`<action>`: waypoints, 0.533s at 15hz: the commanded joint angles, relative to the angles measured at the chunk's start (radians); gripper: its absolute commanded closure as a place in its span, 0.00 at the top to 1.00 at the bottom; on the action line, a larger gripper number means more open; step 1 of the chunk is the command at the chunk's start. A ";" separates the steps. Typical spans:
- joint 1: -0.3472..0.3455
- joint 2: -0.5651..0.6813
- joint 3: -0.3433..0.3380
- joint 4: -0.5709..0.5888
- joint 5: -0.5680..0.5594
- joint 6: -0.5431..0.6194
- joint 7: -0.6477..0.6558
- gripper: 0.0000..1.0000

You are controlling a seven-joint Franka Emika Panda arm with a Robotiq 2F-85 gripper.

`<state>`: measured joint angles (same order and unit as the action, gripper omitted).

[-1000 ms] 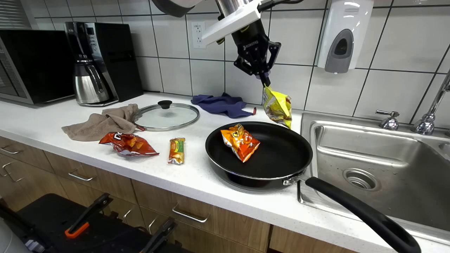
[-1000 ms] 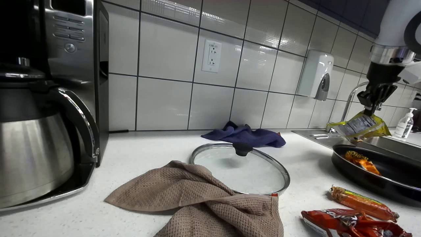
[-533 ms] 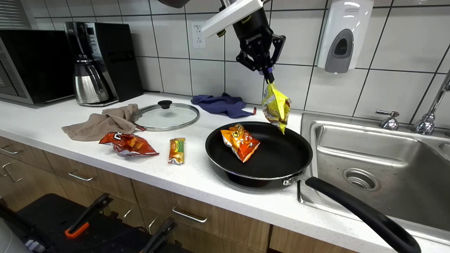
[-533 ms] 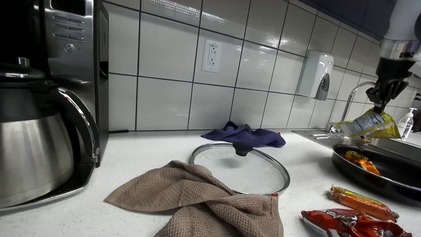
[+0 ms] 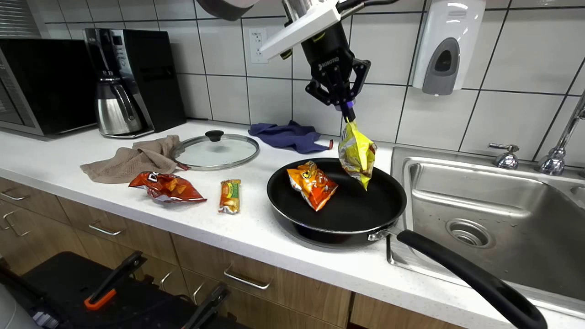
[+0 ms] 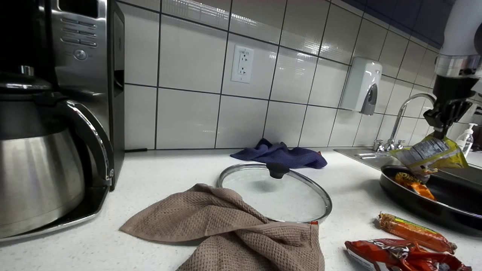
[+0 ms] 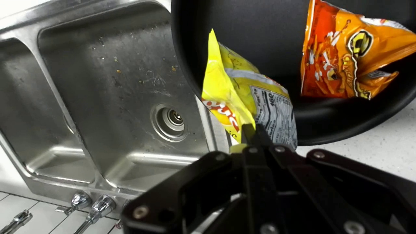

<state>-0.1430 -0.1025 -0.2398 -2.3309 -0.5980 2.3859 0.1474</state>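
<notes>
— What's at the left in an exterior view?
— A black microwave, then a coffee maker with a steel jug, all upper left.
— And on the worktop?
— Left of centre, a crumpled brown cloth, a red snack bag below it, and a glass lid. Next, an orange-wrapped bar, then a bunched blue cloth, higher and further right.
— The middle?
— A black pan, right of centre, with an orange snack bag in its left part.
— What about the fingers?
— Above the pan, pinched together on the top of a yellow bag.
— Where does that bag sit?
— It hangs over the pan's right part; near the centre in the wrist view. I can't tell whether its lower corner touches the pan.
— And far right?
— A white soap dispenser, and a steel sink below it.
</notes>
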 commanded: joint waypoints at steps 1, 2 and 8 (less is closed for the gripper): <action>-0.031 0.016 0.033 0.009 -0.063 -0.041 0.020 0.00; -0.032 0.027 0.033 0.015 -0.086 -0.046 0.037 0.00; -0.027 0.097 0.026 0.042 -0.150 -0.057 0.104 0.00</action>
<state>-0.1498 -0.0451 -0.2376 -2.3271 -0.7128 2.3632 0.2050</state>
